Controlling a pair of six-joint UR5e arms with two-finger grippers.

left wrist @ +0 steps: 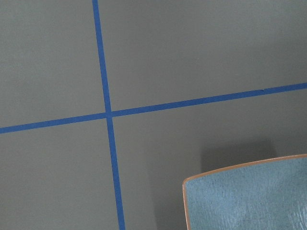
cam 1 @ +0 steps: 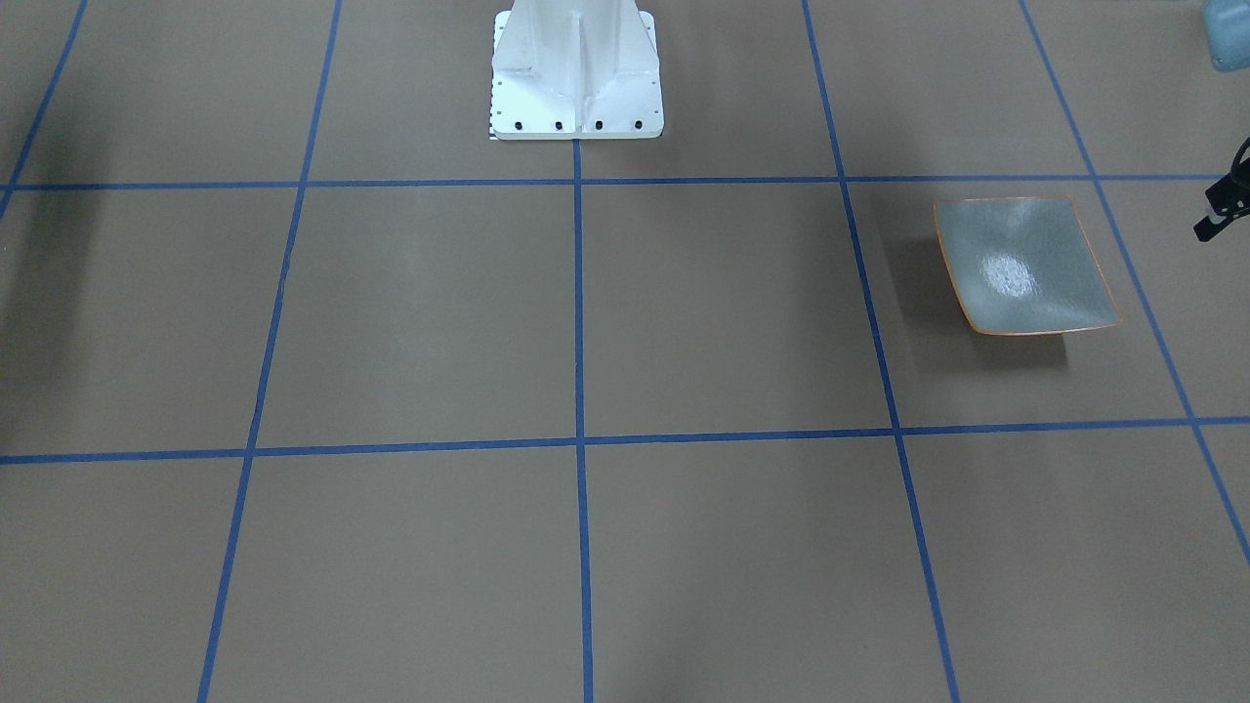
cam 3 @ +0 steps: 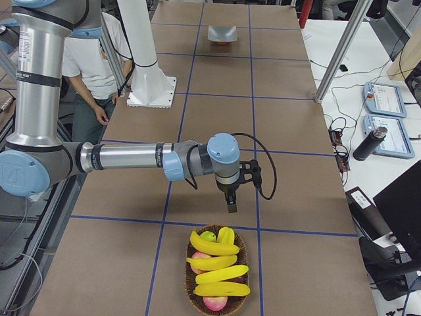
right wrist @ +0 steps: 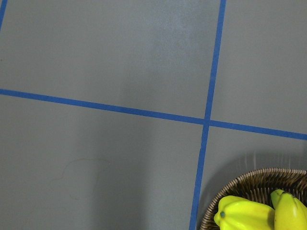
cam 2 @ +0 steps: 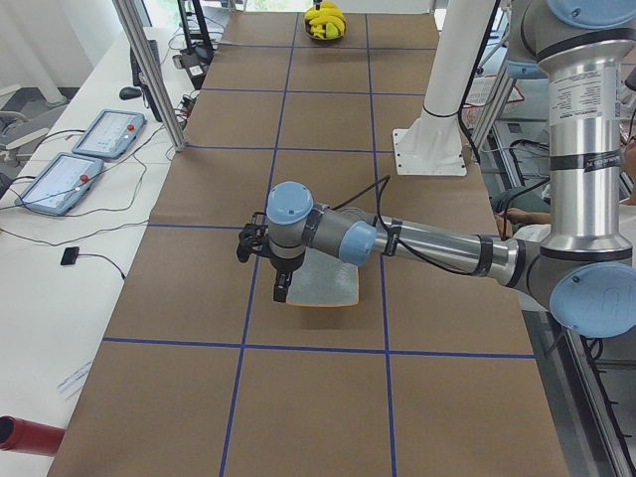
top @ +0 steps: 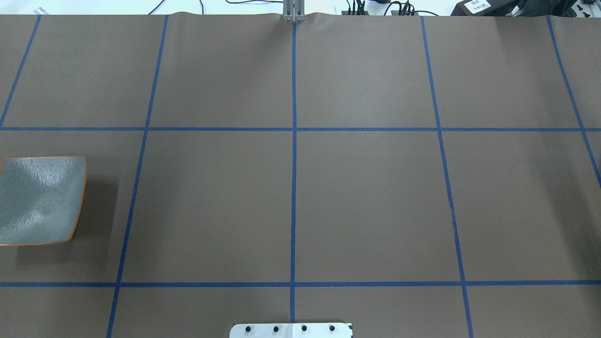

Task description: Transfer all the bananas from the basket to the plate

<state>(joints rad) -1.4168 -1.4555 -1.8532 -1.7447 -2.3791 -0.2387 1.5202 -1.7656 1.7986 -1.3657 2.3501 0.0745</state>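
Observation:
Several yellow bananas [cam 3: 214,249] lie in a wicker basket [cam 3: 245,260] at the table's right end, together with some red and green fruit. In the right wrist view the basket's rim [right wrist: 249,179] and two bananas [right wrist: 244,215] fill the lower right corner. My right gripper [cam 3: 231,205] hangs a little short of the basket, pointing down; I cannot tell whether it is open or shut. The grey-green plate [top: 40,202] [cam 1: 1025,266] sits bare at the left end. My left gripper [cam 2: 282,290] hovers beside the plate [cam 2: 328,283], its state unclear. A plate corner [left wrist: 249,196] shows in the left wrist view.
The white mast base [cam 1: 576,68] stands at the robot's side of the table, midway along. Blue tape lines grid the brown table cover. A person [cam 3: 99,66] stands behind the right arm. Tablets and cables lie on the side bench [cam 2: 60,199].

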